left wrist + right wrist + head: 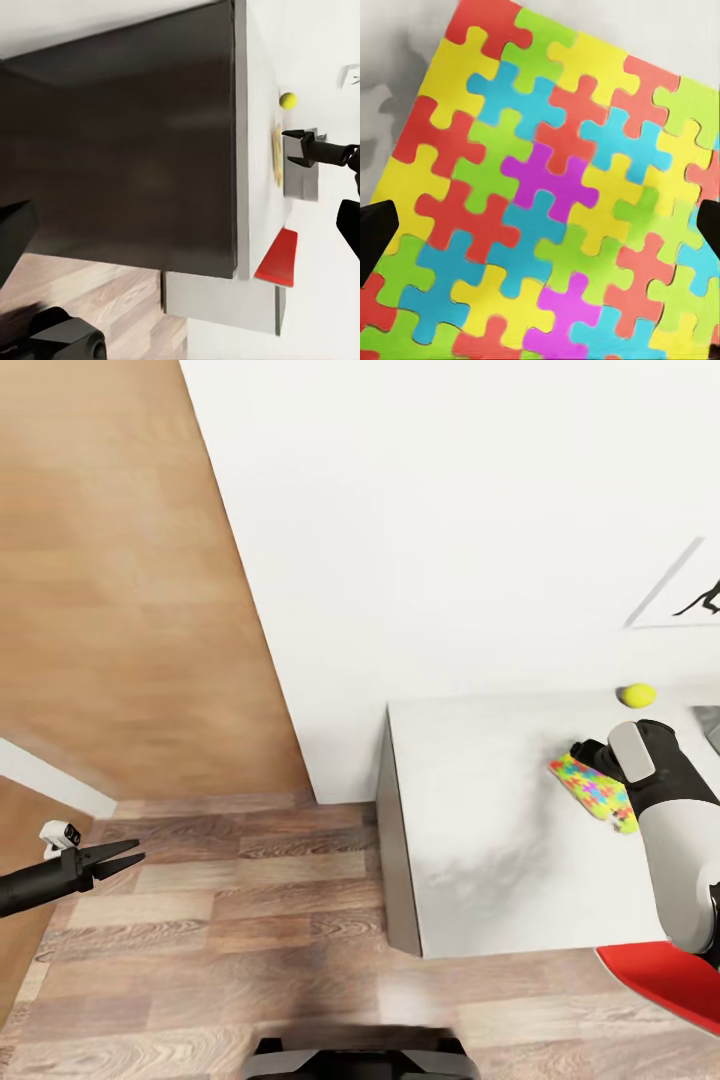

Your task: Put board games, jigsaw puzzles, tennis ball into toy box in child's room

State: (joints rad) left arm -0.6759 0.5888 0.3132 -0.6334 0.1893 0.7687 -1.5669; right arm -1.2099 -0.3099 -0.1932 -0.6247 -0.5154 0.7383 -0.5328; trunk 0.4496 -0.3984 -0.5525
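A jigsaw puzzle point(590, 787) of yellow, red, blue and green pieces lies flat on the pale grey table point(480, 820). My right gripper point(590, 752) hovers just over it, open. In the right wrist view the puzzle point(540, 187) spreads between the two dark fingertips point(375, 234), which stand at its opposite sides. The tennis ball point(638, 694) rests near the wall behind the puzzle; it is also in the left wrist view point(288, 100). A grey corner that looks like the toy box point(708, 722) shows at the frame's right edge. My left gripper point(125, 857) hangs open over the wood floor, far left of the table.
A red flat object point(665, 978) sits by the table's near right corner. A wood-panel door point(120, 580) stands to the left, with a white wall point(430, 520) behind the table. A black-silhouette picture point(695, 598) hangs on that wall. The table's dark side panel point(135, 150) faces my left arm.
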